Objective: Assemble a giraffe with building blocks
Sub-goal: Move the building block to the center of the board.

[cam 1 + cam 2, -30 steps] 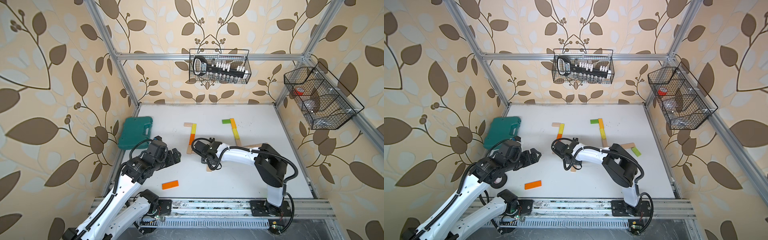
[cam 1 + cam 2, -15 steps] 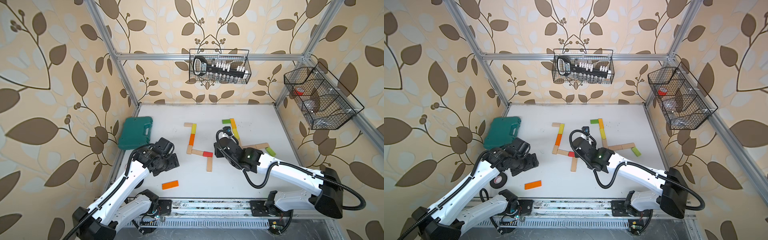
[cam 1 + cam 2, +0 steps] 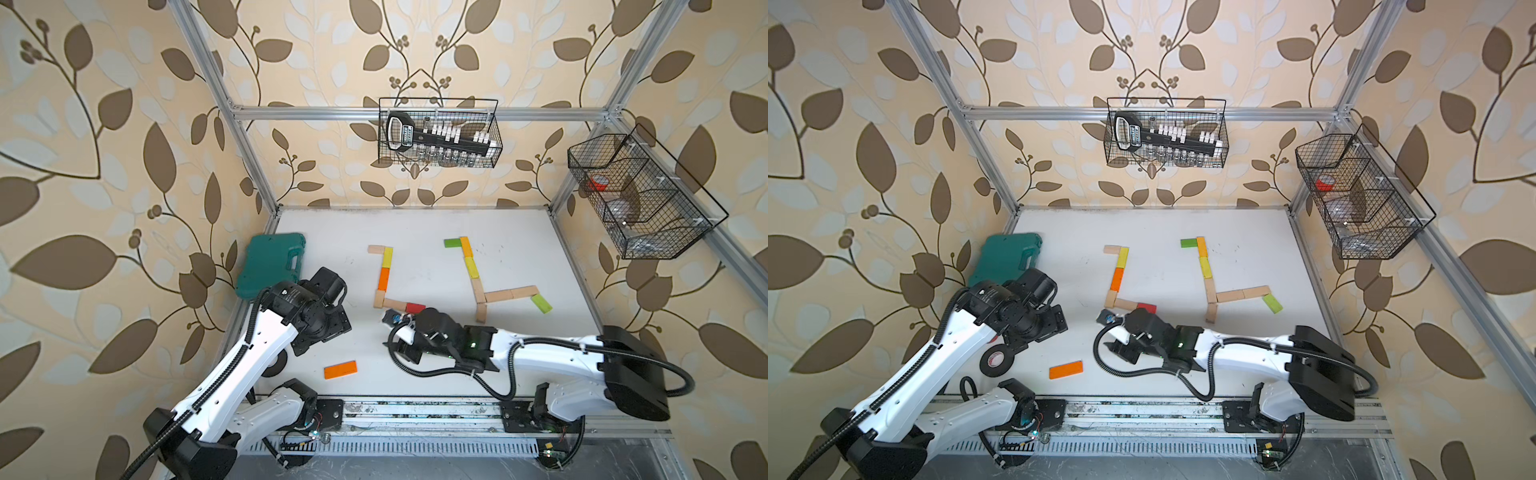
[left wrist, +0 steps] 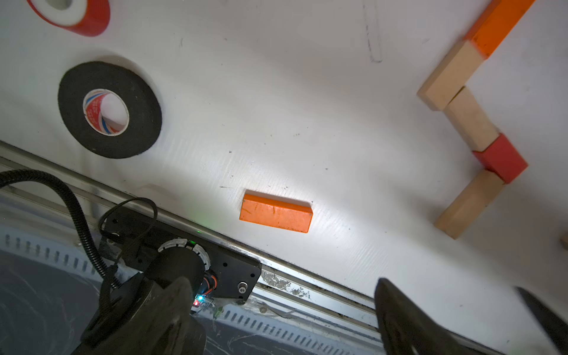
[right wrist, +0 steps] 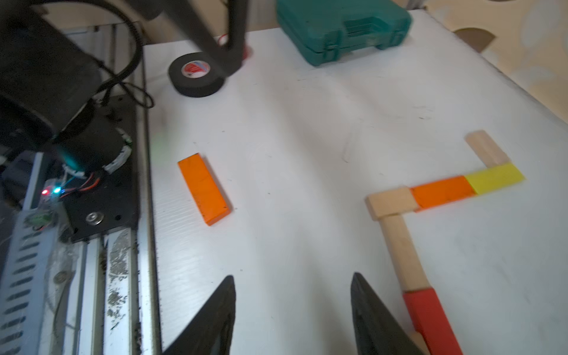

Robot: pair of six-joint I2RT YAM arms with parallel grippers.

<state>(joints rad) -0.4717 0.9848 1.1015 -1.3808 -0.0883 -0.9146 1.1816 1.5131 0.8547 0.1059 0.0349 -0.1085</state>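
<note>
Near front rail (image 3: 415,411), lone orange block (image 3: 340,369); left gripper (image 4: 281,279) spread wide, right gripper (image 5: 292,275) partly spread, both empty.

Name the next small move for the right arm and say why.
Probably move the right gripper toward the loose orange block and straddle its narrow width. The gripper is open and empty. The block lies flat and alone, apart from the laid-out planks, and nothing sits between it and the gripper.
</note>
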